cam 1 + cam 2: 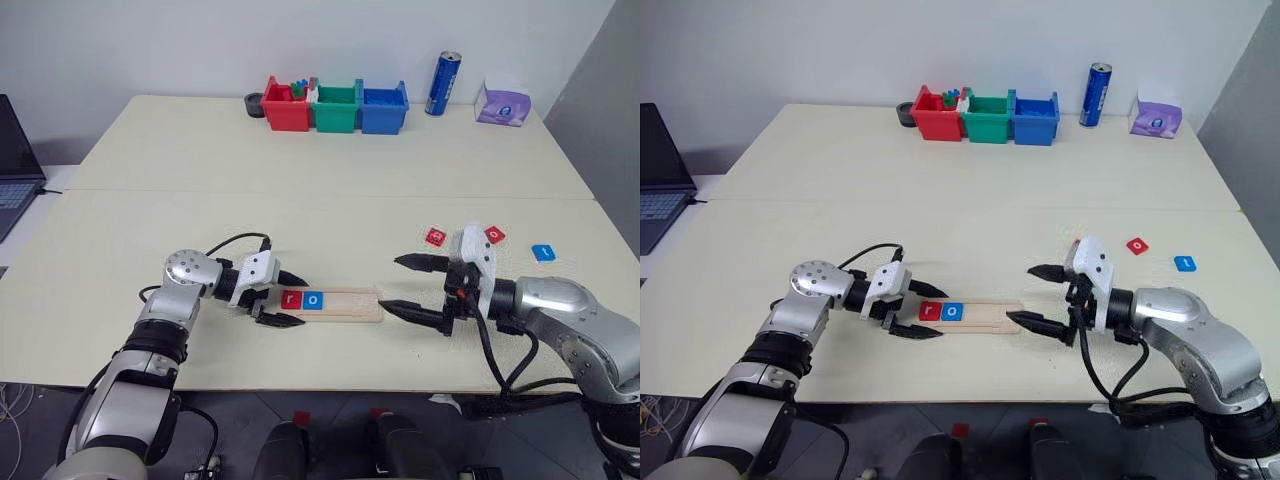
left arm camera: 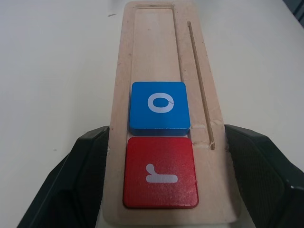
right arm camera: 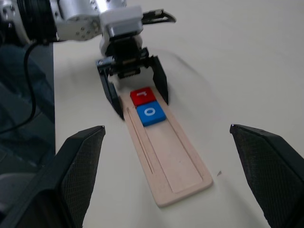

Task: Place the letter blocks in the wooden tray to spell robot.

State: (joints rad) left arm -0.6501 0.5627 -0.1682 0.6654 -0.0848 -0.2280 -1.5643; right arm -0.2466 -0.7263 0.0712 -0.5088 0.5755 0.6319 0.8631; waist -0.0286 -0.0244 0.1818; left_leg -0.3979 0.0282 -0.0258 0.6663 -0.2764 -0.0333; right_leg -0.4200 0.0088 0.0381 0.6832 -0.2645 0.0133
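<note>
Tray (image 1: 335,304) lies lengthwise between both grippers: left gripper (image 1: 283,298) is closed on its r-o end, open, empty right gripper (image 1: 412,288) faces the bare end; loose blocks (image 1: 436,237) nearer the right.

Pretty plain room: a big cream table (image 1: 330,160) made of two tops pushed together, seam running across the middle, set against a blank white wall (image 1: 250,40). A grey panel (image 1: 610,90) stands off the far right corner. A laptop (image 1: 15,165) sits on a lower surface past the table's left edge.
</note>
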